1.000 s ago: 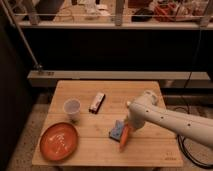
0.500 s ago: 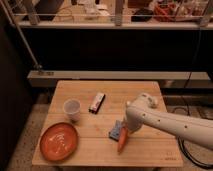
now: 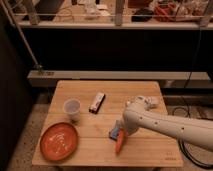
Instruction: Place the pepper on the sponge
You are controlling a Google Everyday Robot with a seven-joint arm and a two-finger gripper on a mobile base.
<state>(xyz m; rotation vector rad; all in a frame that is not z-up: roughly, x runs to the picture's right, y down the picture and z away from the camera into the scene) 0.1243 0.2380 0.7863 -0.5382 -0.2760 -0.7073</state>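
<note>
The orange-red pepper (image 3: 119, 144) hangs tilted, pointed end down, just in front of the blue sponge (image 3: 115, 132), which lies on the wooden table (image 3: 150, 95) right of centre. My gripper (image 3: 123, 135) reaches in from the right on a white arm, sits directly over the sponge's right part and is shut on the pepper's upper end. The arm hides much of the sponge. Whether the pepper's tip touches the table is not clear.
An orange plate (image 3: 59, 140) lies at the table's front left. A white cup (image 3: 72, 108) stands behind it, and a dark-and-white box (image 3: 97, 102) lies mid-table. A dark shelf unit stands behind the table, and cables lie on the floor to the right.
The gripper and pepper have drifted slightly left and toward the table's front edge. The sponge, plate, cup and box have stayed put.
</note>
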